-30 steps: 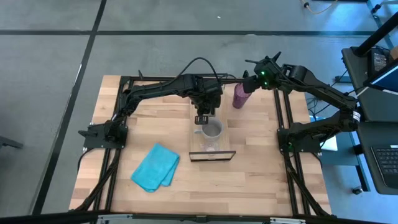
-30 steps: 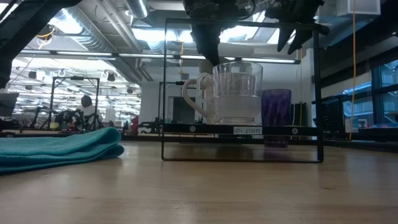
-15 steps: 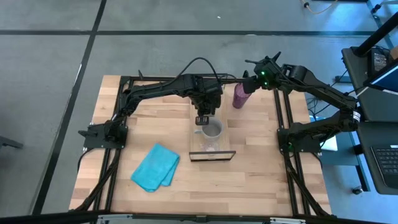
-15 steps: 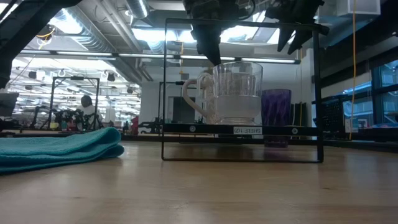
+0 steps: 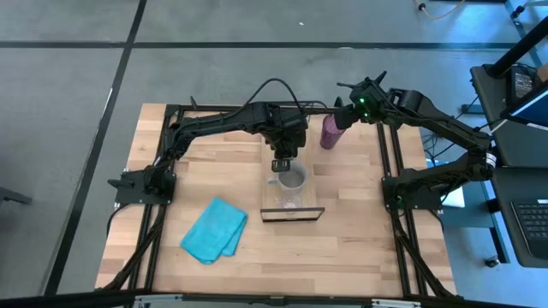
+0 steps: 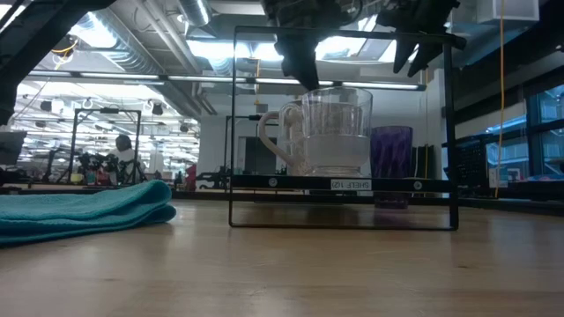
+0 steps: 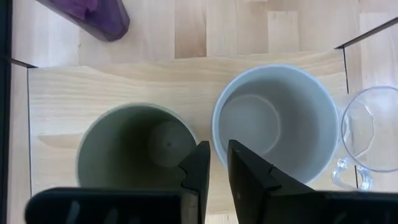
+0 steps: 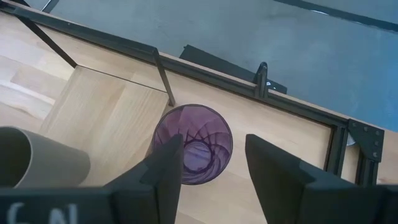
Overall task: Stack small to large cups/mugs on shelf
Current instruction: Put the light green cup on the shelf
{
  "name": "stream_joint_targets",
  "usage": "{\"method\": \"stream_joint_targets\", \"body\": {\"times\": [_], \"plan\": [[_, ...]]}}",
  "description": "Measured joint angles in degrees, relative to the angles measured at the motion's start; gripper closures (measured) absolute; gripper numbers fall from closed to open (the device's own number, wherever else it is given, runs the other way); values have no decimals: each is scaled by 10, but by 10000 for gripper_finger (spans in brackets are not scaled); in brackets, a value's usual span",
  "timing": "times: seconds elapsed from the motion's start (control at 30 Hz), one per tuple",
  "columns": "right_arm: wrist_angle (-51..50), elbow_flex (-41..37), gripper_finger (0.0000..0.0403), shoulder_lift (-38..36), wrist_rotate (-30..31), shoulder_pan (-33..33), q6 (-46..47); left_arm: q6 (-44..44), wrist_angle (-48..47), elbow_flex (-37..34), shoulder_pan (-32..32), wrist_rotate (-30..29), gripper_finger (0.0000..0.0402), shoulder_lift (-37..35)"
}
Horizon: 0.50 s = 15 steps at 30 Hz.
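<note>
Three cups (image 7: 273,121) on shelf (image 7: 124,81), one purple tumbler (image 8: 193,144) beside, left hand (image 7: 217,163) nearly pressed together, right hand (image 8: 211,152) spread.

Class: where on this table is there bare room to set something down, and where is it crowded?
Bare wood lies right of the shelf, and along the front edge below the turquoise cloth. The shelf is crowded: olive cup, grey mug and clear glass fill it, left end effector overhead.

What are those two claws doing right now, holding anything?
Left gripper: shut, empty, above the olive cup and grey mug.
Right gripper: open, empty, over the purple tumbler.
</note>
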Motion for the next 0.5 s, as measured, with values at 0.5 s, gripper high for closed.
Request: {"method": "stream_joint_targets", "body": {"times": [0.5], "plan": [[-1,0,228,0,0,0,0,0,19,0,6,-1,355,0]]}}
